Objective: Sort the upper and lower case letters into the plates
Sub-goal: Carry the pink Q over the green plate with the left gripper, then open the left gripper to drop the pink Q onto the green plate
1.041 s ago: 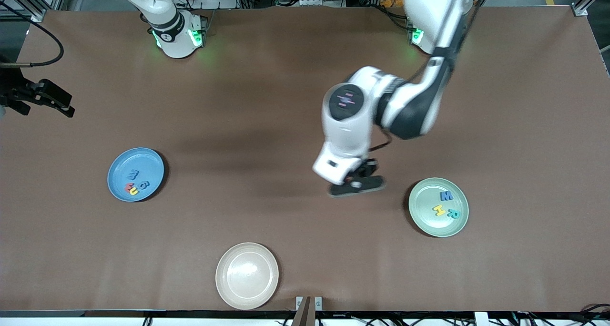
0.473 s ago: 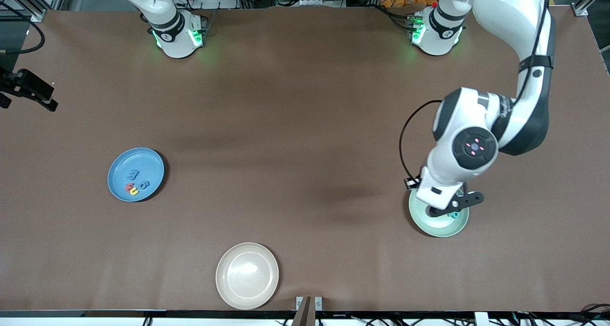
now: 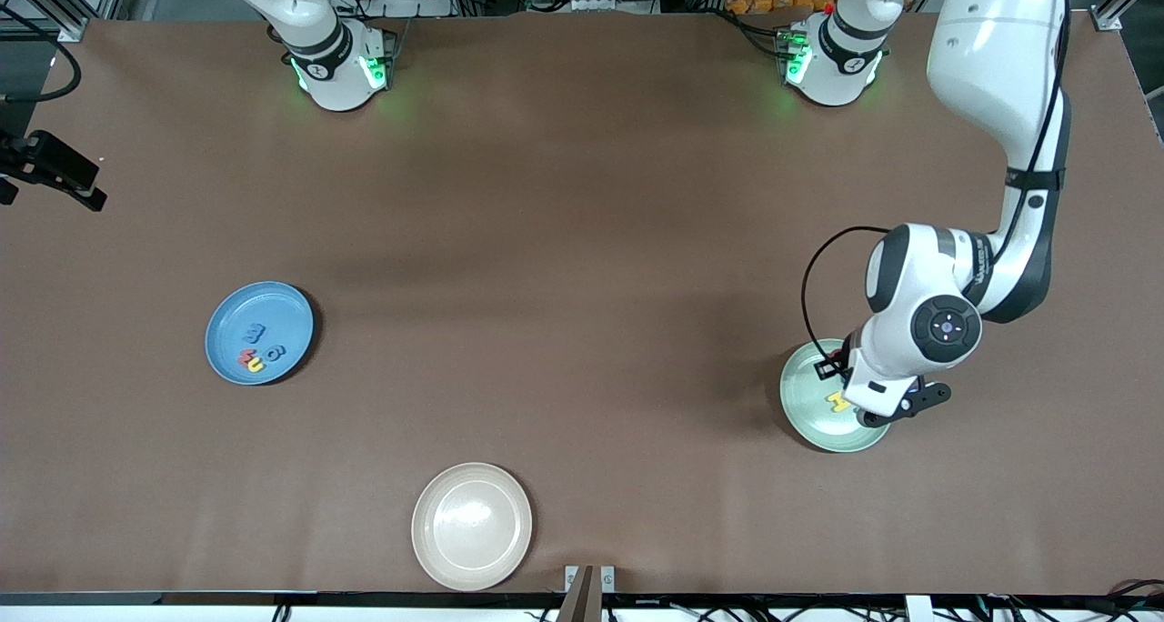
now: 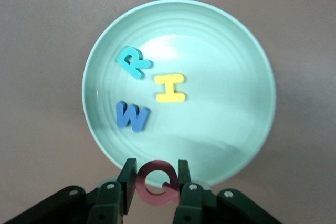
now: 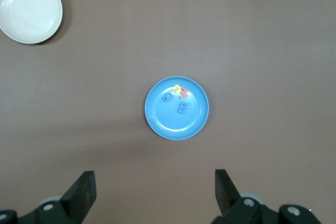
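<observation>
Right gripper (image 5: 152,195): way up over the table at the right arm's end, fingers spread wide with nothing between them, just waiting.

Blue plate (image 3: 259,333): sits toward the right arm's end and has four little letters bunched together in it. Looks like a blue one (image 3: 255,334), another blue one (image 3: 275,352), a red one (image 3: 245,358) and a yellow one (image 3: 255,366), the red and yellow touching. Honestly can't read which way they face.

Cream plate (image 3: 471,526): nearest the front camera, roughly mid-table, nothing in it.

Green plate (image 4: 178,90): toward the left arm's end. Three letters lie flat in it, apart from each other: teal R (image 4: 133,62), yellow H (image 4: 170,87), blue W (image 4: 132,116). The R and W sit off to one side of the plate's middle, the H about at it.

Left gripper (image 4: 156,186): hanging over the green plate's rim, fingers clamped on a red Q (image 4: 156,183). The Q is pinched by its sides, flat face toward the wrist camera.
</observation>
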